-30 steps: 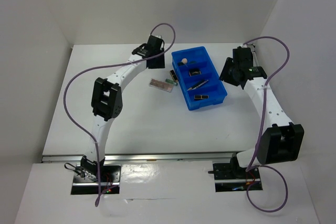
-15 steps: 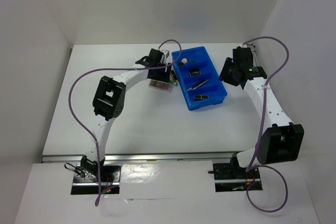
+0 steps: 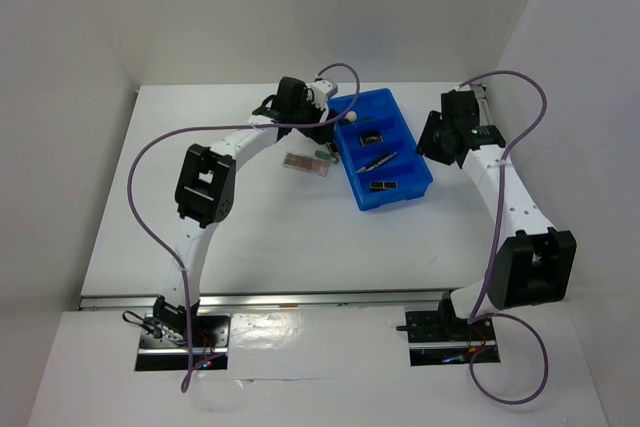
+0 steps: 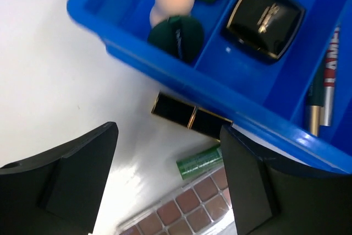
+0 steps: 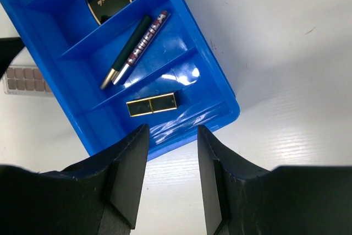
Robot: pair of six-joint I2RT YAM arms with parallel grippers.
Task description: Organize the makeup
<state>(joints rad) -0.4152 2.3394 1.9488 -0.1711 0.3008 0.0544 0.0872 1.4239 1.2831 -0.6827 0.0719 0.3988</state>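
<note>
White table [image 3: 250, 237]; left gripper [image 4: 168, 158] angled down above lipstick tube [image 4: 190, 116], jaws spread, empty; right gripper [image 5: 171, 136] over blue tray [image 4: 126, 42], seemingly part-open.

Lipstick tube [image 4: 191, 117] and palette [image 3: 306, 163] on table [image 3: 250, 232], just left of tray [image 3: 396, 198]

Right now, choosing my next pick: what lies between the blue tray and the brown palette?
The left wrist view shows a black-and-gold lipstick tube by the blue tray, then a small green tube nearer the palette.

Bright, even light (L wrist blurry)
</note>
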